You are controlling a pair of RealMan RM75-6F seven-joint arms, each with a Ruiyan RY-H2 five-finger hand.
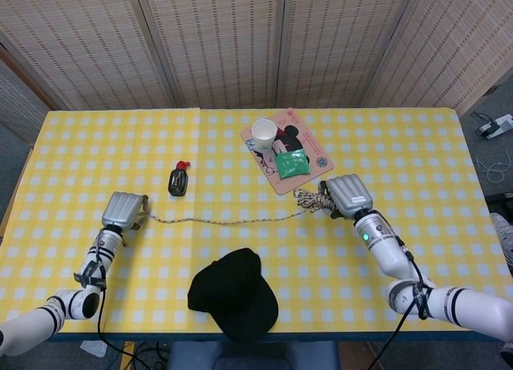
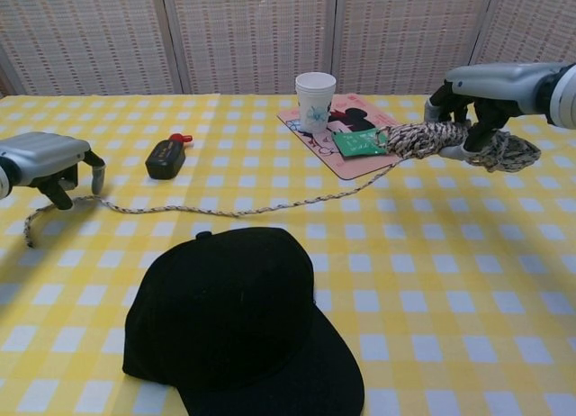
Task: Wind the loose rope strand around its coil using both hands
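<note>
The speckled rope coil [image 2: 430, 138] hangs above the table at the right, gripped by my right hand [image 2: 481, 90]; from the head camera the coil [image 1: 309, 199] pokes out to the left of that hand [image 1: 346, 195]. Its loose strand [image 2: 236, 209] drops from the coil and runs left across the checked cloth, and in the head view the strand [image 1: 228, 221] ends near my left hand. My left hand [image 2: 47, 160] sits low over the strand's far end with its fingers [image 2: 95, 176] pointing mostly forward and apart, holding nothing. From above, this left hand [image 1: 123, 210] covers the strand's tip.
A black cap [image 2: 236, 315] lies at the front centre, just below the strand. A small black bottle with a red top [image 2: 165, 158] sits behind the strand. A paper cup [image 2: 314, 98] and a green packet [image 2: 359, 143] rest on a pink mat [image 1: 315, 157] near the coil.
</note>
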